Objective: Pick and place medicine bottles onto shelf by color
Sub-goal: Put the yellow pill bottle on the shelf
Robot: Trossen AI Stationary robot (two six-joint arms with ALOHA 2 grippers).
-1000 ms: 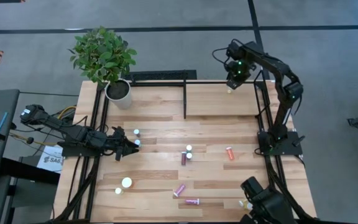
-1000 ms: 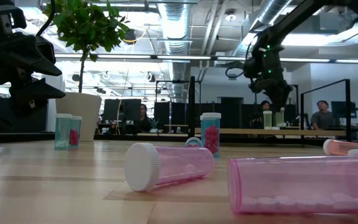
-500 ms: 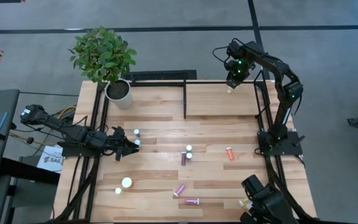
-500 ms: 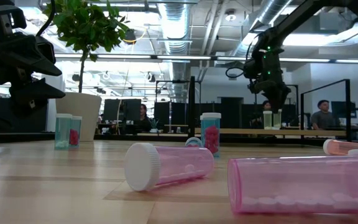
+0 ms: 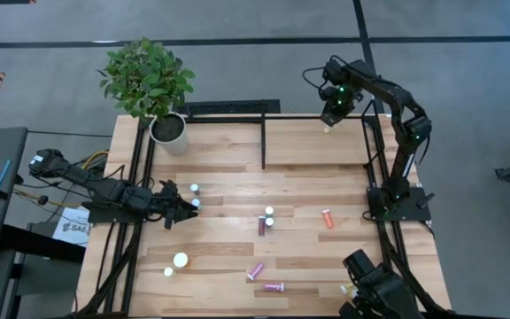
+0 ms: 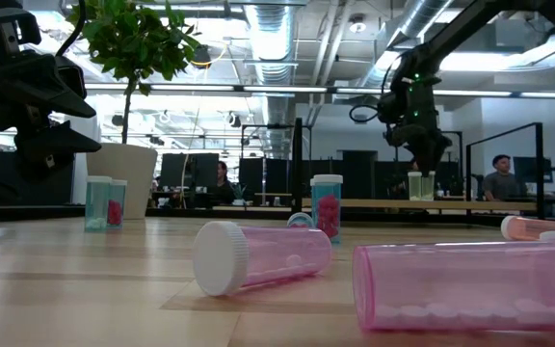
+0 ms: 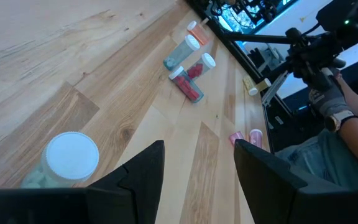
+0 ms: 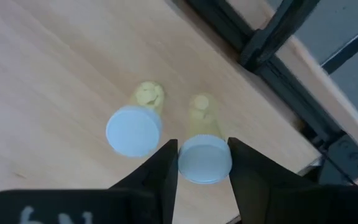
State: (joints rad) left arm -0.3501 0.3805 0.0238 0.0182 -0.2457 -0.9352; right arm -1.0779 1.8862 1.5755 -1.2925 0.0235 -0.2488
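Note:
The shelf (image 5: 308,146) lies along the table's far side. My right gripper (image 5: 328,122) points down over its far edge, near the middle, shut on a yellow medicine bottle (image 8: 204,134). A second yellow bottle (image 8: 135,127) stands close beside it. More bottles stand or lie on the tabletop: maroon (image 5: 262,227), orange (image 5: 328,218), pink (image 5: 255,270) and magenta (image 5: 274,287). My left gripper (image 5: 182,211) waits open and level at the table's left, just beside two small upright bottles (image 5: 195,203). My right gripper pinches the yellow bottle's white cap (image 8: 205,163) between its two fingers, one on either side. The fingers come from above, pointing down. The bottle is upright, its cap level with that of the bottle beside it (image 6: 414,185).
A potted plant (image 5: 168,131) stands at the table's far left corner. A black bar stands at the shelf's left end, and black frame rails run along both table sides. A larger white-capped bottle (image 5: 181,260) stands near left. People sit in the room beyond.

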